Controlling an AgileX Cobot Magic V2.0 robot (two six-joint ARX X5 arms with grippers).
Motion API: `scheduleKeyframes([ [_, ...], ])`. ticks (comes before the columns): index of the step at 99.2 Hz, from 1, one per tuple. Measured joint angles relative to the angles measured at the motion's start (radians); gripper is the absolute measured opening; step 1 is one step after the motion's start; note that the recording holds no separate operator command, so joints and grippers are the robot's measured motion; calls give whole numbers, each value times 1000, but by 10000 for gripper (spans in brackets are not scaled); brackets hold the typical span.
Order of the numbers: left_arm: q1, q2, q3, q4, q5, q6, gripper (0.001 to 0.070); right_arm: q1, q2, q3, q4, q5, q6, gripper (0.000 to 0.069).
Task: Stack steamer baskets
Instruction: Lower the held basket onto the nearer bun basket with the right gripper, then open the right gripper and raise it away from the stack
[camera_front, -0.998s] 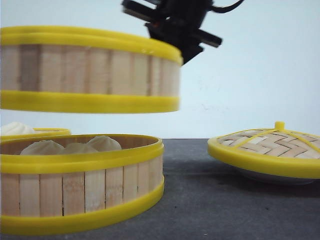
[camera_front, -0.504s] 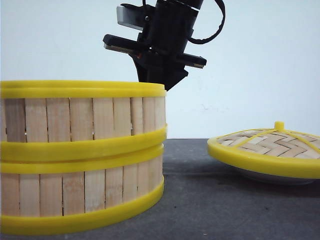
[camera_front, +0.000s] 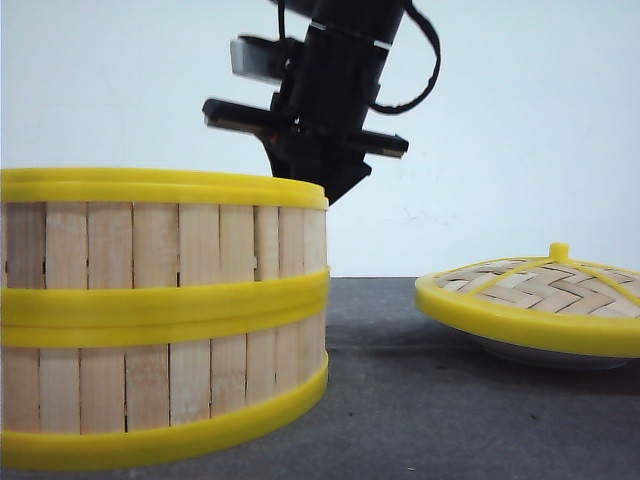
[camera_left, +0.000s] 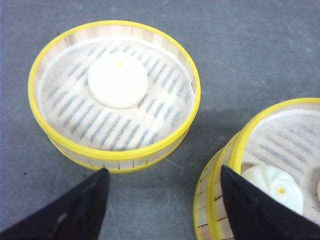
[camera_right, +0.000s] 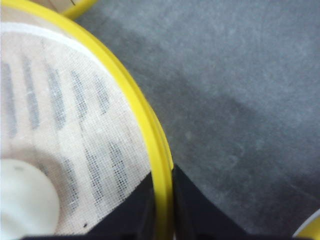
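While right pincer (camera_right: 162, 200) clamps top steamer basket (camera_front: 160, 235) rim, stacked on lower basket (camera_front: 160, 390), left pincer (camera_left: 162, 200) apart.

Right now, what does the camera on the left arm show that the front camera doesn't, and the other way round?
Only the left wrist view shows a separate single basket standing apart on the grey table, a white bun inside, and the open left hand. Only the front view shows the domed lid off to the side and the right hand at the top basket's rim. Both show the stack of two baskets, one seated on the other.
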Motion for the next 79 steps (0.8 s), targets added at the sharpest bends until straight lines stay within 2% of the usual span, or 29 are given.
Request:
scheduleKeyframes([
  [41,0,0,0,0,0,0,428,0,0,0,2,-1,-1,33],
  [46,0,0,0,0,0,0,428,0,0,0,4,-1,-1,91],
  [55,0,0,0,2,0,0,428,0,-5,5,-4,-1,-2,295],
  [60,1,3,0,5,-2,0,428,0,-19,5,-11,-1,-3,376],
  [67,11,25,4,21,-19,0,428,0,-61,5,-31,-1,-13,423],
  [79,64,113,56,44,-29,0,428,-4,-180,8,-66,-1,-33,444],
])
